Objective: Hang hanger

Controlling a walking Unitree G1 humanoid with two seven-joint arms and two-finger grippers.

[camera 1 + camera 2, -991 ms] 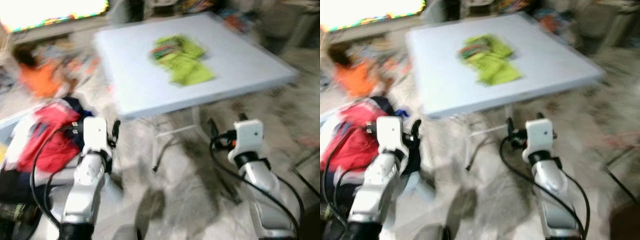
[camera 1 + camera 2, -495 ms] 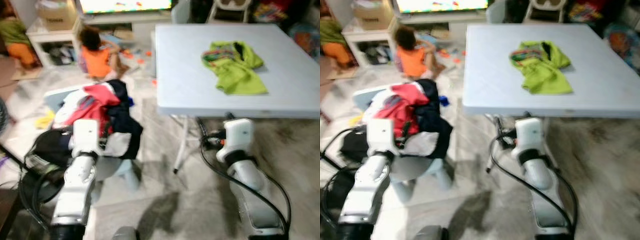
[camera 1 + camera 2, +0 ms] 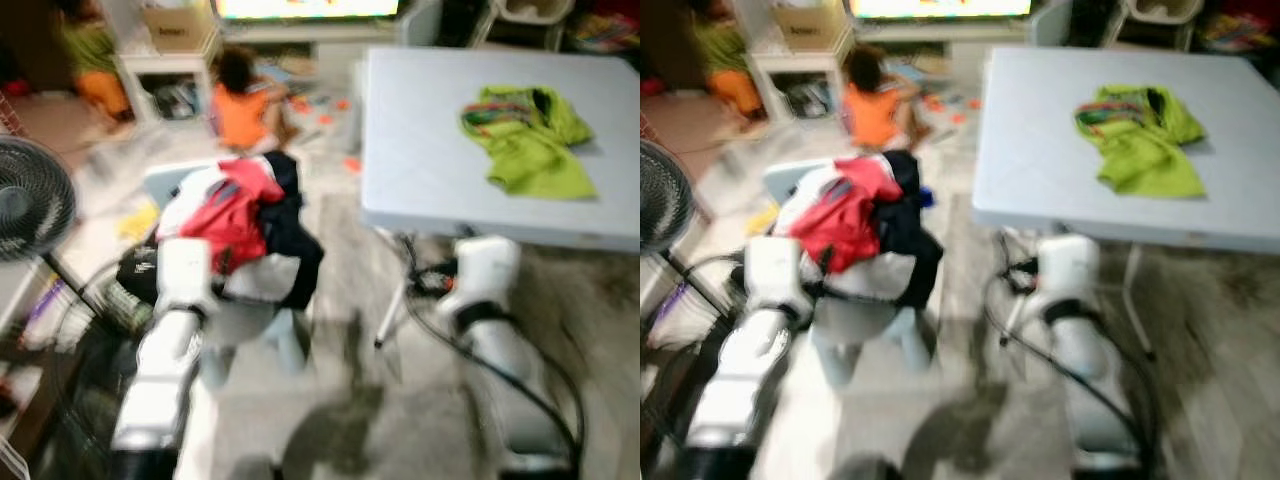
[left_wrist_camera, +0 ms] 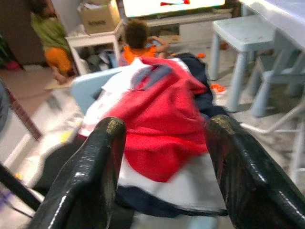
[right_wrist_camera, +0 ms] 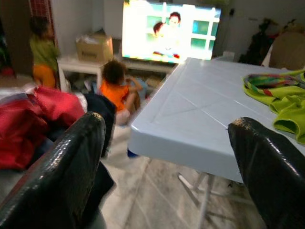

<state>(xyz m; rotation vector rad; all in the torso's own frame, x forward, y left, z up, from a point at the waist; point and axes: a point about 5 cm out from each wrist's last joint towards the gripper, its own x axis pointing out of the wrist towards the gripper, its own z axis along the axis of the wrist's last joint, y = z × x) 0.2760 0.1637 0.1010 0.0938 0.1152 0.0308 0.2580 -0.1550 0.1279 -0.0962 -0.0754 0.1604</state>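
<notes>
Hanger: cannot tell where it is. Crumpled red and navy clothes [image 3: 240, 205] heap at middle left (on a pale plastic stool [image 3: 855, 322]); left tool [image 4: 162, 131] and right tool [image 5: 174, 126] both gape empty.

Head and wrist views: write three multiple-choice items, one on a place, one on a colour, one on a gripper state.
1. Where does the green garment lie?
A. on the table
B. on the floor
C. on the fan

2. What colour is the top garment on the clothes pile?
A. yellow
B. red
C. purple

3. How is the left gripper?
A. shut on a hanger
B. shut on cloth
C. open, holding nothing

Key: 1 A, it rests on the pale blue tabletop; 2 B, red fabric tops the heap; 3 C, its fingers stand apart with nothing between.
</notes>
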